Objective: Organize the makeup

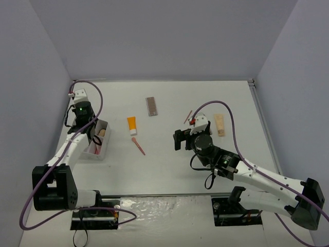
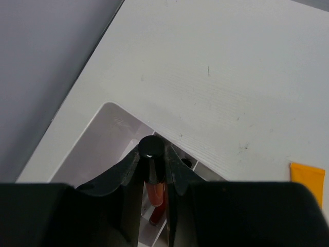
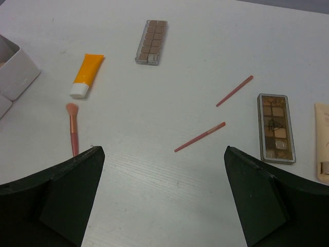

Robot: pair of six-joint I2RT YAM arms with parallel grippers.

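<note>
Right now the left gripper (image 2: 152, 159) is pinched tight on a dark-red stick (image 2: 156, 193) with a black cap. It holds the stick just above a slot of the white box (image 2: 97, 149), at the left side of the table (image 1: 169, 170).

To do this step well, I think the arm should go down slowly, so the stick slides into the slot and does not land on the thin wall between slots. It should let go only when the stick is low inside. Then it should lift straight up, so the fingers do not bump the box or tip it.

The right gripper (image 3: 162, 152) is wide open and holds nothing. It hangs over the loose things on the table. These are the orange tube (image 3: 87, 75), the pink brush (image 3: 73, 126), two thin sticks (image 3: 234, 91), the far palette (image 3: 151, 41) and the near palette (image 3: 276, 127). All of them lie well apart from the box.

Some things are hard to see. The bottom end of the dark-red stick is hidden between the dark fingers, so I cannot tell if it touches the box yet. From above, the left arm covers part of the box. Something beige and something dark sit inside, but I cannot tell what they are. The right arm hides the near palette from above. The beige tube (image 3: 323, 144) is cut off at the edge of the right wrist view.
</note>
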